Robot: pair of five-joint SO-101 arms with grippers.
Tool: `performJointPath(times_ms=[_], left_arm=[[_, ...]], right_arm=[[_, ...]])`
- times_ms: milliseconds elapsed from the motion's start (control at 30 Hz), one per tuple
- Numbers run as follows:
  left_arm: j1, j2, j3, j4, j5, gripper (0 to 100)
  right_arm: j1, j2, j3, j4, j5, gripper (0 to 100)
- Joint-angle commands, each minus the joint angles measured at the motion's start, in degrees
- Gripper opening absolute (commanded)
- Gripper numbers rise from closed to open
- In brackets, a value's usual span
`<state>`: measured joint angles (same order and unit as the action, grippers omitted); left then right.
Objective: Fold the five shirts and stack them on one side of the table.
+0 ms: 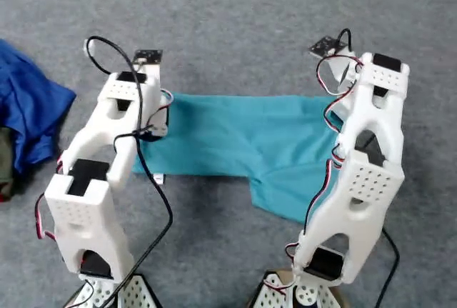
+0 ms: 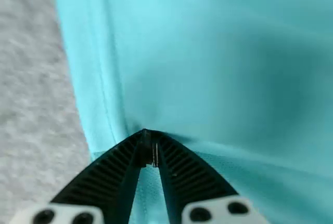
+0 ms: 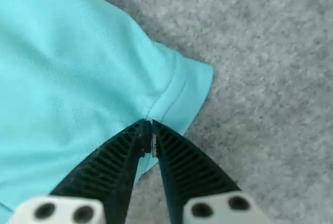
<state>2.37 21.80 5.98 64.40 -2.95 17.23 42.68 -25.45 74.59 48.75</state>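
Left gripper (image 2: 150,150) and right gripper (image 3: 148,139) each pinch one end of teal shirt (image 1: 235,140); long axis runs straight between them.

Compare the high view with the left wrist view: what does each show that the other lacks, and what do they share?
High view: the left arm and right arm, a blue shirt at the edge of the table, and the teal shirt spread between the arms. Left wrist view: the left gripper shut on the teal shirt beside a hem seam. Shared: the teal shirt and the grey table.
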Motion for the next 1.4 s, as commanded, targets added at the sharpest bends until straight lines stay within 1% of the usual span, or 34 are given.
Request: performJointPath(times_ms=[0, 67, 133, 267, 367, 433, 567, 633, 733, 800, 867, 1000, 1133, 1200, 1367], left_arm=[[-3.52, 1.63, -4.13, -1.49, -2.29, 2], [-4.22, 4.0, -6.86, -1.14, -2.37, 2], [-4.31, 5.93, -10.46, 0.97, -2.37, 2], [-4.13, 8.04, -19.08, 7.3, -3.08, 2], [-3.96, 8.66, -25.58, 12.31, -3.08, 2], [-3.78, 8.66, -29.1, 15.56, -3.08, 2], [-3.6, 8.31, -34.2, 21.71, -3.16, 2], [-3.6, 8.22, -36.13, 24.79, -5.01, 2], [-2.29, 8.22, -38.24, 29.89, -7.47, 2], [-0.79, 7.96, -39.38, 32.35, -8.53, 2], [0.7, 5.76, -39.91, 33.67, -8.88, 2], [4.66, -3.82, -35.34, 33.85, -8.79, 2], [6.51, -17.54, -24.09, 32.97, -8.62, 2], [5.8, -25.19, -16.53, 31.12, -8.0, 2], [0.62, -47.25, 6.07, 23.47, -7.91, 2]], right_arm=[[0.22, 1.1, -4.18, -0.62, 0.26, 3.1], [0.48, 1.71, -5.05, -0.62, 0.26, 3.1], [0.57, 1.71, -5.32, -0.62, 0.26, 3.1], [0.57, 1.63, -5.32, -0.09, 0.35, 3.1], [0.4, 1.54, -7.52, 3.78, 0.7, 3.1], [0.31, 1.54, -11.03, 7.3, 0.88, 3.1], [0.13, 1.54, -20.79, 17.05, 5.36, 3.3], [0.04, 1.54, -26.68, 21.8, 7.03, 3.3], [0.04, 1.54, -36.62, 27.08, 7.47, 3.0], [0.48, 1.01, -41.8, 27.87, 7.47, 3.0], [0.57, -1.27, -43.03, 27.87, 8.09, 3.2], [0.48, -10.59, -34.15, 27.87, 10.9, 3.3], [0.13, -24.31, -17.98, 27.69, 14.15, 3.3], [-0.04, -31.69, -7.96, 27.52, 17.14, 3.3], [-0.75, -50.07, 18.95, 25.49, 26.29, 3.4]])
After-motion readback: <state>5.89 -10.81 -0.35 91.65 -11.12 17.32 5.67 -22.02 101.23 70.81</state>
